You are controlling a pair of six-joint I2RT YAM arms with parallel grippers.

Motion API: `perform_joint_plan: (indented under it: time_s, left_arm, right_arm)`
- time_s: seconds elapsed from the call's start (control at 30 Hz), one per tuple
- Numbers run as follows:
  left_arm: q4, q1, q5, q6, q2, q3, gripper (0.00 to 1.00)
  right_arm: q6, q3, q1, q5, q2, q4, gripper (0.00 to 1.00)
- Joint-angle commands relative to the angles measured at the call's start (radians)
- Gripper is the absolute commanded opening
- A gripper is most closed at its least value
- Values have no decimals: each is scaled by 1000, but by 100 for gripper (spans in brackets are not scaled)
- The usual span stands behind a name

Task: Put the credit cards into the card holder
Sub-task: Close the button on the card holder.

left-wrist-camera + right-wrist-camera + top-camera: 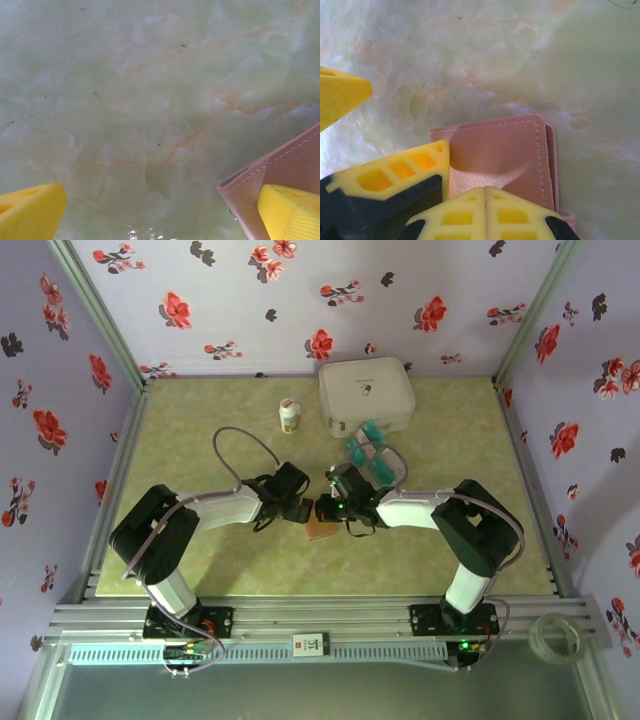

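Observation:
The brown card holder point(505, 145) lies closed and flat on the green marbled table point(200, 440), in the middle between the two arms point(322, 531). My right gripper point(486, 192) is shut, its two yellow tips together and pressing on the holder's cover, which dents under them. My left gripper point(160, 212) stands open and low over the table; one of its fingers point(290, 210) sits over the holder's corner point(280, 170), the other over bare table. The teal credit cards point(366, 452) lie in a loose heap behind the right gripper point(327, 510).
A big white rounded case point(367, 395) stands at the back, right behind the cards. A small white bottle point(289, 416) stands to its left. Flowered walls close in the table on three sides.

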Motion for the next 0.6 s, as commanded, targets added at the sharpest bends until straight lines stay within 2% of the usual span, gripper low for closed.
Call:
perform_joint_plan:
  time_s: [0.0, 0.33, 0.57]
  left_arm:
    - [-37, -8, -30, -8, 35, -32, 100]
    - [-41, -7, -30, -14, 41, -28, 100]
    - [-51, -8, -31, -11, 41, -21, 100]
  right_arm:
    - [6, -70, 34, 34, 3, -58, 0]
    - [-24, -145, 118, 182, 56, -1, 0]
    - [18, -238, 171, 255, 50, 115, 0]
